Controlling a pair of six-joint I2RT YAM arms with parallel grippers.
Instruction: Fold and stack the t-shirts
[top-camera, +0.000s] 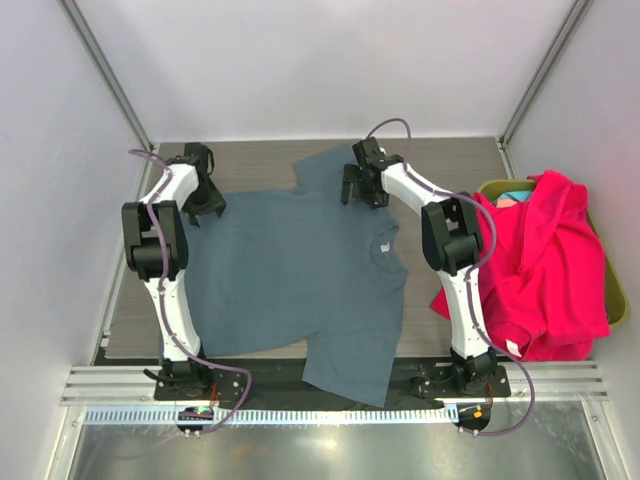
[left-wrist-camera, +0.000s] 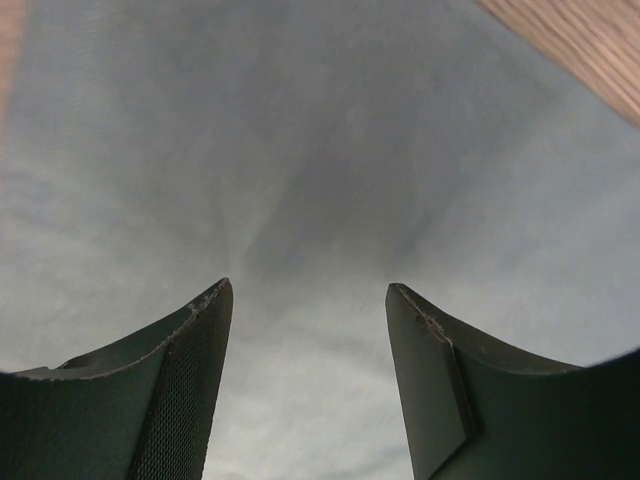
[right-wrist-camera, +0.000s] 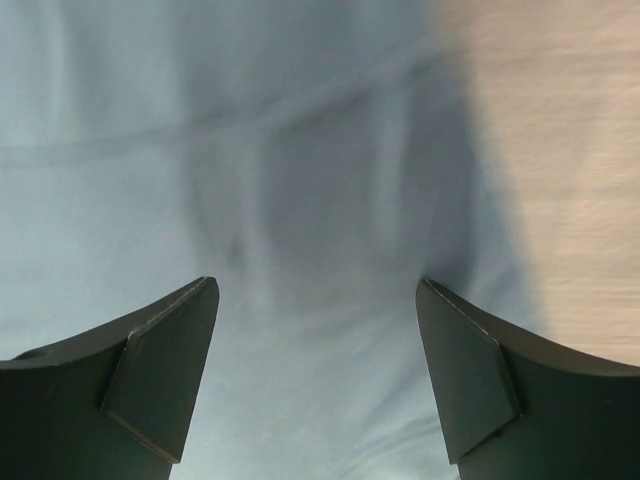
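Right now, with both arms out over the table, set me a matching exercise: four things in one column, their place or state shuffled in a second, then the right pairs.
Things
1. grey-blue t-shirt
2. pink-red t-shirt
3. left pincer
4. right pincer

Places and states
A. draped over the olive-green bin
B. open, above the grey-blue cloth at its far left corner
C. spread flat on the table
D. open, above the grey-blue cloth by its far sleeve

Pairs: 1-C, 2-A, 3-B, 4-D
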